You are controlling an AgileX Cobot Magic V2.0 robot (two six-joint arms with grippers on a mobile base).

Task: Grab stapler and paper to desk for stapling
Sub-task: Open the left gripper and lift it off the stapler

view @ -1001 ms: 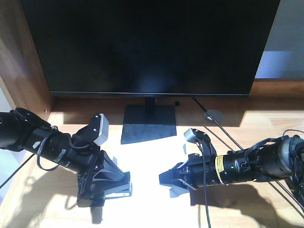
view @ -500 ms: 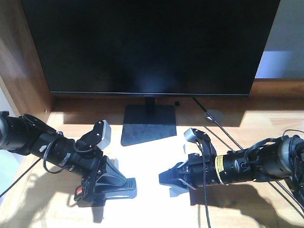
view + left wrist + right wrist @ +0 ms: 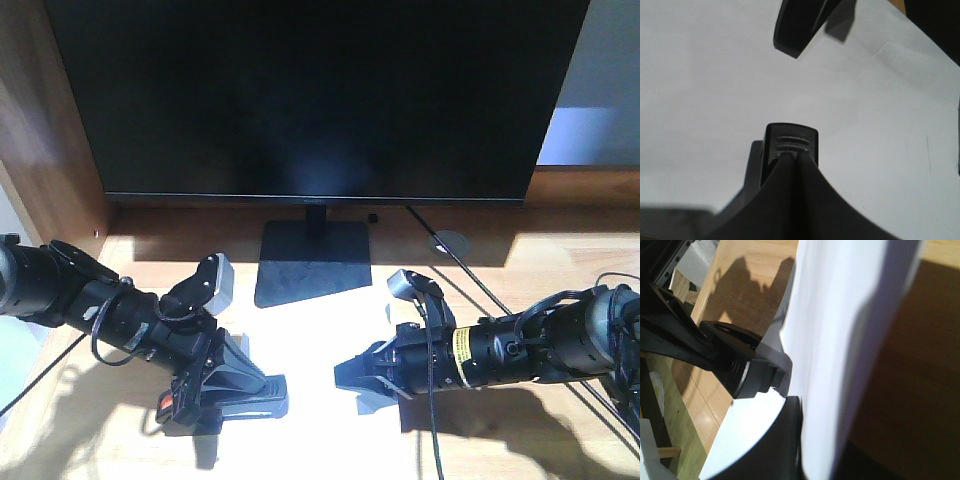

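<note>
Black stapler and white paper on the sunlit wooden desk, one arm on each.

On the left, the left gripper (image 3: 225, 390) presses its closed fingers down on the stapler (image 3: 255, 393), whose orange-red end faces the left edge and whose nose lies over the paper (image 3: 310, 360). At centre the sheet lies flat on the desk (image 3: 520, 450), in front of the monitor stand (image 3: 312, 260). On the right, the right gripper (image 3: 362, 383) pinches the paper's right edge between closed fingers, lifting it in the wrist view. A cable grommet (image 3: 450, 241) sits behind.
</note>
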